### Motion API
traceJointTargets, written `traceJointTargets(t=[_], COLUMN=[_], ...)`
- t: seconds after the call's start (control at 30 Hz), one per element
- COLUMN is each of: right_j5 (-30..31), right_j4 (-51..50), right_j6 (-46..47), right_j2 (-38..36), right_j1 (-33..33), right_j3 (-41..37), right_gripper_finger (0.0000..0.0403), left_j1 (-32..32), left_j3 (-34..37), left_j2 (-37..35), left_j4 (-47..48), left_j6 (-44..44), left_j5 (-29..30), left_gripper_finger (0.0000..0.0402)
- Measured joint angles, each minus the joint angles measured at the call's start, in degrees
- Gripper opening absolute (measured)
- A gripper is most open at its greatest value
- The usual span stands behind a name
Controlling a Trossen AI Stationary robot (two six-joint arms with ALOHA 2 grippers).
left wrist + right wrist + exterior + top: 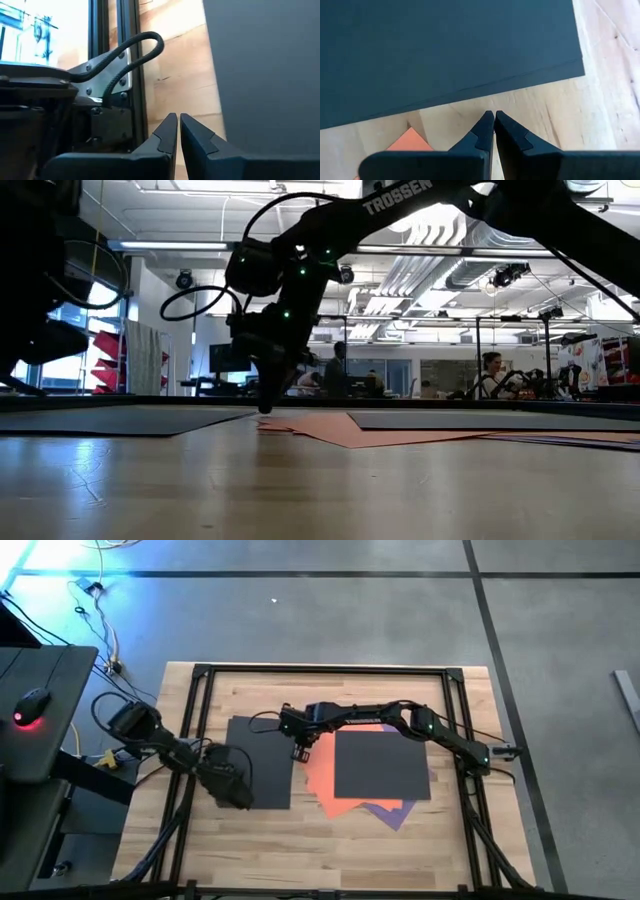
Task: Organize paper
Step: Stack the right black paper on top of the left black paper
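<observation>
High view: nearest the front edge of the table (330,840), a purple sheet (392,813) is seen as a corner poking out from beneath an orange sheet (322,780). On top of the orange sheet a dark grey sheet (381,765) is laid flat, so that orange shows only along its left, lower and upper sides. To the left, apart from this pile, a second dark sheet (262,755) is laid flat on the bare wood.

At the lower left corner of that second sheet the left gripper (238,792) is held low, its fingers (167,132) pressed together with nothing between them; in the left wrist view the edge of the sheet is seen just beside the tips.

Farther back, the right arm is stretched across from the right side, and the right gripper (299,752) is pointed down over the strip of bare wood between the left sheet and the orange sheet. Its fingers (484,127) are pressed together and hold nothing; in the right wrist view the dark sheet lies just beyond the tips and an orange corner beside them. In the low view the tip is seen down at the table surface; whether it touches cannot be told.
</observation>
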State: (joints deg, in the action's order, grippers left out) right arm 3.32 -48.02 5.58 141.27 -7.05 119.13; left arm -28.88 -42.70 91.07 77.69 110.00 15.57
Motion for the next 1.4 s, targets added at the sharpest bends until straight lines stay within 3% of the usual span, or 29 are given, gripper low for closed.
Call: traceJointTargets(t=[0.1, 0.23, 0.53, 0.67, 0.93, 1.2, 1.4], right_j5=[-0.4, -0.4, -0.4, -0.4, -0.4, -0.3, 2.5], right_j4=[-0.7, -1.7, -2.5, -3.1, -3.9, -5.0, -5.4], right_j6=[-1.6, -3.6, -4.9, -5.9, -5.9, -5.7, -2.7], right_j2=[0.0, 0.0, 0.0, 0.0, 0.0, 0.0, 0.0], right_j1=[0.8, 1.6, 1.4, 1.0, 0.1, 0.0, 0.0], right_j3=[0.0, 0.0, 0.0, 0.0, 0.0, 0.1, 0.1], right_gripper_finger=[0.0001, 0.0001, 0.0001, 0.0001, 0.0001, 0.0001, 0.0001], left_j1=[0.5, 0.4, 1.7, 1.1, 0.7, 0.6, 1.5], left_j3=[-0.5, -0.1, 3.8, 0.7, -7.2, -6.9, 0.6], left_j2=[0.0, 0.2, 3.5, 3.7, 3.8, 3.8, 3.8], left_j4=[-2.8, -16.8, -21.5, -24.4, -19.4, -2.6, -12.0], left_j6=[-2.3, -8.4, -10.4, -11.2, -16.2, -6.8, -7.5], left_j5=[0.3, 4.5, 4.6, 7.9, 10.6, 5.3, 3.4], left_gripper_finger=[0.0, 0.0, 0.0, 0.0, 0.0, 0.0, 0.0])
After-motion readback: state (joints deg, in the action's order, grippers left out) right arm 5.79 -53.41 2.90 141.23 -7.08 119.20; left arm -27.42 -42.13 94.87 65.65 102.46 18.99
